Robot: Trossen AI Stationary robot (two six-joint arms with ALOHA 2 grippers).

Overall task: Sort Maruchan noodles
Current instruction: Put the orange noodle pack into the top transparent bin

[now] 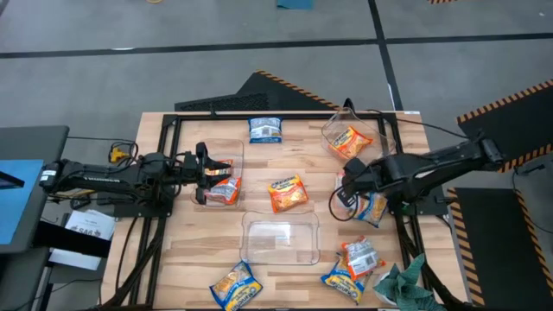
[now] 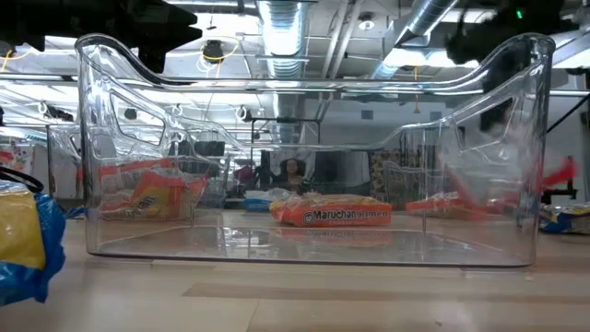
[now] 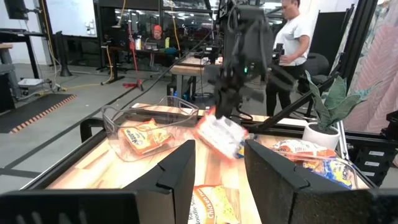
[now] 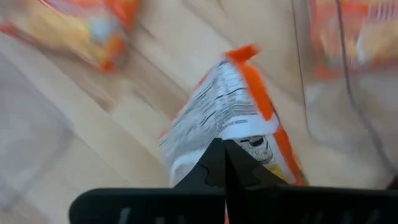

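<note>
Several Maruchan noodle packets lie flat on the wooden table: a blue one (image 1: pixel 265 130) at the far side, an orange one (image 1: pixel 288 193) in the middle, and blue-and-yellow ones (image 1: pixel 235 287) (image 1: pixel 344 278) at the near edge. My right gripper (image 1: pixel 348 186) hangs right of centre, shut on a red-orange packet with a silver-white back (image 3: pixel 221 134). My left gripper (image 3: pixel 217 171) stands open and holds nothing. It hovers over the left clear tub (image 1: pixel 232 155), which holds orange packets (image 1: pixel 223 188). My right gripper pinches one end of the packet (image 4: pixel 239 146) between its two shut fingers, the printed silver-white back facing the wrist camera. The fingers slant down from above. The packet hangs tilted below them, clear of the table.
An empty clear tub (image 1: pixel 280 239) stands near the front centre. Another tub (image 1: pixel 367 130) at the far right holds an orange packet (image 1: pixel 350 141). More packets (image 1: pixel 373 207) (image 1: pixel 361 257) lie under and near the right arm. A potted plant stands at the near right corner.
</note>
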